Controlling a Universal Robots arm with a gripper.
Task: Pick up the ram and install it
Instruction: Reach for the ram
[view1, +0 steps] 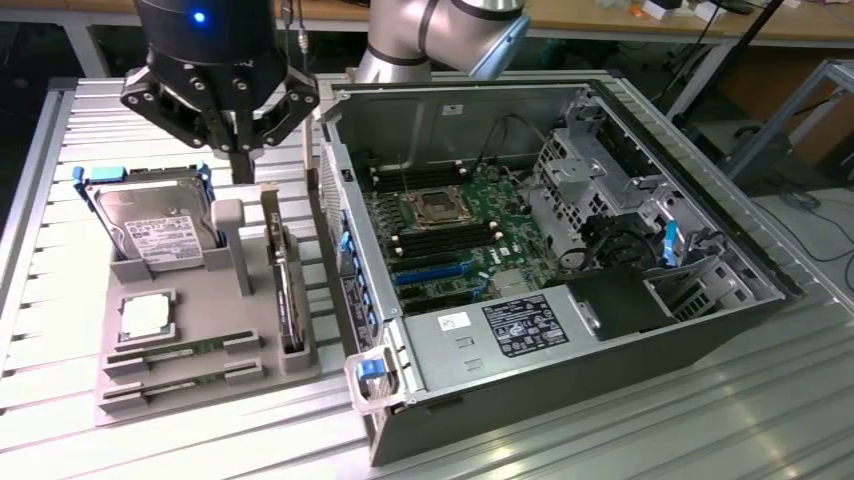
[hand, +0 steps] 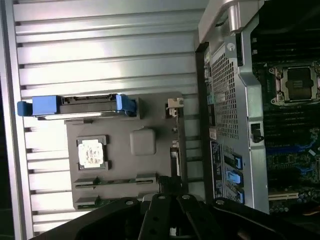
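Note:
Two rams, thin green sticks, lie flat in slots at the near end of the grey parts tray (view1: 254, 330): one ram (view1: 180, 349) and a second ram (view1: 180, 381) just in front of it. The wrist view shows them as one ram (hand: 115, 181) and the other ram (hand: 97, 202) partly behind the gripper body. My gripper (view1: 240, 150) hangs above the tray, to the right of the hard drive, shut with nothing in it. In the wrist view the gripper (hand: 169, 186) shows as dark shut fingers.
The tray also holds a hard drive (view1: 154, 228) in a blue bracket, a square silver processor (view1: 144, 315) and an expansion card (view1: 280, 265) standing on edge. At the exterior view's right an open computer case (view1: 561, 330) exposes the motherboard (view1: 454, 240) with dark memory slots.

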